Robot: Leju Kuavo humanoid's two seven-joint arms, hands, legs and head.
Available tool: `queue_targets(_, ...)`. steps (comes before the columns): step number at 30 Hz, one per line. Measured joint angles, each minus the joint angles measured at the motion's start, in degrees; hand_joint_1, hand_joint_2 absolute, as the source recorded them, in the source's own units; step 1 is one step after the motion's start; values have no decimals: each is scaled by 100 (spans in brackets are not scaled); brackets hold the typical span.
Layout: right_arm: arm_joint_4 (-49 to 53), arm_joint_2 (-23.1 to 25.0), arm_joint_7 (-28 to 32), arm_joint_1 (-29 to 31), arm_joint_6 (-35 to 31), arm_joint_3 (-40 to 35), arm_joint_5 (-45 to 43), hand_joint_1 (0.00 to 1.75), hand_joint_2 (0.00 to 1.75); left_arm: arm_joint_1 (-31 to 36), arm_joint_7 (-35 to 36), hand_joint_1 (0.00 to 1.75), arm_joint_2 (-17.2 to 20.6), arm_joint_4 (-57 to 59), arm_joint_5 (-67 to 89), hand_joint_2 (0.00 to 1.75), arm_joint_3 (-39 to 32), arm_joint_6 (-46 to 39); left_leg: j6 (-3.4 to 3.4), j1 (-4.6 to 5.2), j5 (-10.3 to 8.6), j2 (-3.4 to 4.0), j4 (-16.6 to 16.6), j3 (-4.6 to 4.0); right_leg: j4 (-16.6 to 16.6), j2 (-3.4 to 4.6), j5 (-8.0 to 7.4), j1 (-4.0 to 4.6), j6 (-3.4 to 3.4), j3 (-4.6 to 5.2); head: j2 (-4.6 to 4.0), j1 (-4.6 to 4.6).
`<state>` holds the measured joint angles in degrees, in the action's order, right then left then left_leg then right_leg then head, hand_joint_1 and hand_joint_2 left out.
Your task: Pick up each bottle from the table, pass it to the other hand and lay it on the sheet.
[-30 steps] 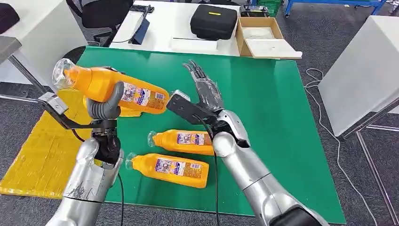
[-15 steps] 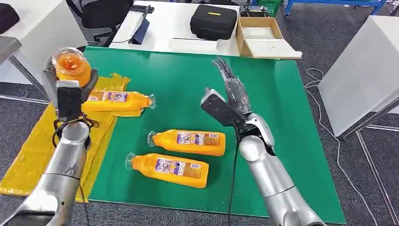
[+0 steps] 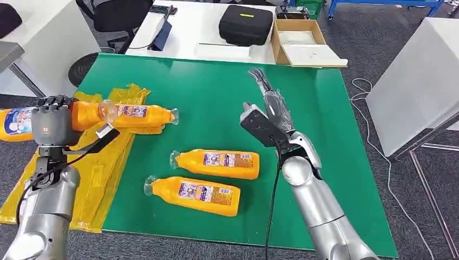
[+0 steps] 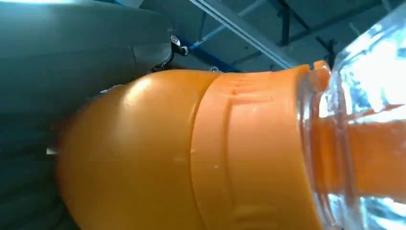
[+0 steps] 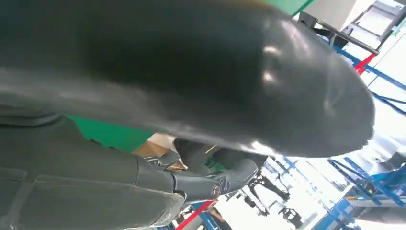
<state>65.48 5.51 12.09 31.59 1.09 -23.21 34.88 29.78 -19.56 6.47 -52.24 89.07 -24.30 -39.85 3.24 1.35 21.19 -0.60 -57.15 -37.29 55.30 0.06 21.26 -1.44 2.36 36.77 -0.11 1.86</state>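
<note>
Left hand (image 3: pixel 51 125) grips an orange bottle (image 3: pixel 81 115) around its body, holding it roughly level above the yellow sheet (image 3: pixel 103 168) at the left side of the green surface (image 3: pixel 325 141). The clear cap end points toward the middle of the surface; the labelled base end sticks out past the hand on the far left. Left wrist view: the bottle's orange shoulder (image 4: pixel 191 158) and clear cap seen up close, pressed against the grey hand cover.

Second bottle (image 3: pixel 135 115) lies on its side on the sheet, at the sheet's edge nearest the green, cap toward the centre of the surface. It sits just beyond the held bottle; contact between the two cannot be told.

Two more bottles lie on the bare green, both on their sides, caps pointing left: the third bottle (image 3: pixel 216 163) farther from the robot, the fourth bottle (image 3: pixel 195 195) nearer, close together and roughly parallel.

Right hand (image 3: pixel 270 105) is raised over the middle of the surface, fingers straight and apart, holding nothing, well apart from all bottles. Right wrist view is mostly dark, blurred hand parts.

Behind the green surface: a white table (image 3: pixel 189 32) with a black case (image 3: pixel 246 24) and an open cardboard box (image 3: pixel 300 40). A cable (image 3: pixel 373 135) trails on the floor at right
</note>
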Motion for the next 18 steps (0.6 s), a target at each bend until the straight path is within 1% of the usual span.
queue_targets(4, -63, -11, 48, 49, 17, -24, -81, 0, 0, -234, 137, 175, 74, -37, 2, 175, 111, 0, 0, 0, 0, 0, 0, 1, -1, 0, 0, 0, 0, 0, 0, 0)
queue_targets(9, -149, -24, 98, 115, 50, -90, -147, 0, 0, -383, 91, 175, 114, -48, -96, 175, 192, 0, 0, 0, -1, 0, 0, 0, 0, 0, -2, 0, 1, -1, 0, 0)
queue_targets(13, -418, -24, 205, 324, 72, -223, -262, 0, 0, -541, -383, 175, 63, -94, -254, 175, 186, 0, 0, 0, -1, 1, 0, 0, 0, 1, -2, 0, 0, 2, 0, 0)
queue_targets(17, -669, 24, 251, 481, 63, -354, -339, 0, 0, -675, -835, 175, -164, -181, -260, 175, 179, 0, 0, 0, -1, -4, -1, 0, -1, -3, -2, 0, 0, 1, 0, 2)
queue_targets(18, -737, 31, 258, 524, 61, -404, -365, 0, 0, -694, -859, 169, -247, -203, -201, 175, 186, 0, 0, 0, -1, -4, -1, 0, -1, -3, -2, 0, 0, 1, 0, -2)
